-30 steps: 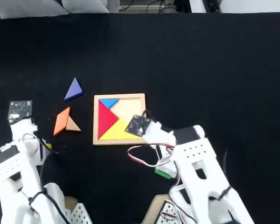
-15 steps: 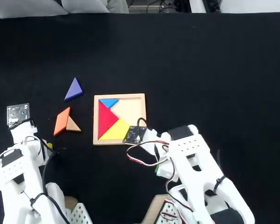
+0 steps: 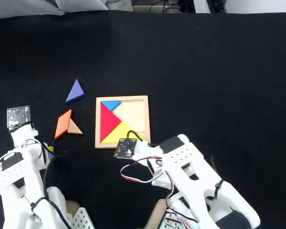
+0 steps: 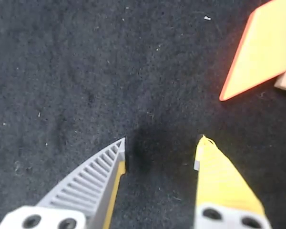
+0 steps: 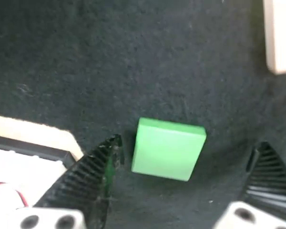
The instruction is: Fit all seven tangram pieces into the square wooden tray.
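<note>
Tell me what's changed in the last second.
The right arm drew back off the tray toward its base and leftward; the right gripper now hangs open over the green square. The left arm shifted slightly. Nothing was gripped or released; the tray and other pieces stayed put.

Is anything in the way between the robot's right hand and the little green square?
No, nothing visible. The green square wooden piece lies on the black cloth, right between the open fingers of the right hand, with only bare cloth in the gaps.
</note>
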Controlling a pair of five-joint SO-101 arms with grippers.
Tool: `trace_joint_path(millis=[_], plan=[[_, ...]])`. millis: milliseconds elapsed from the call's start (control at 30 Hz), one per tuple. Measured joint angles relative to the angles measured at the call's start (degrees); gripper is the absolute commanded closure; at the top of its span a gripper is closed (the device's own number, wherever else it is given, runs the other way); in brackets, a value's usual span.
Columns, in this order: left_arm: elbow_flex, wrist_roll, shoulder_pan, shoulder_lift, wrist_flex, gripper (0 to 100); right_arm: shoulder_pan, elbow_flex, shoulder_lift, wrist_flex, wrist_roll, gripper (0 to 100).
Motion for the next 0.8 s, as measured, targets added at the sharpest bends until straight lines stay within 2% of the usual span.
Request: trace_joint_path(millis=[133, 300, 633, 700, 800], plan=[[0.0, 0.0, 0.0, 0.0, 0.0, 76, 3.43, 0.18, 0.0, -0.18, 0.0, 59.3], [0.0, 0.0, 0.0, 0.0, 0.0, 76, 3.87, 0.35, 0.0, -0.35, 0.18, 59.3], [0.09, 0.0, 0.0, 0.0, 0.0, 76, 4.04, -2.2, 13.01, -5.1, 0.18, 59.4], [0.09, 0.0, 0.0, 0.0, 0.0, 76, 4.04, -2.55, 13.89, -5.1, 0.18, 63.0], [0.09, 0.0, 0.0, 0.0, 0.0, 76, 4.04, -2.64, 13.98, -5.19, 0.18, 74.7]])
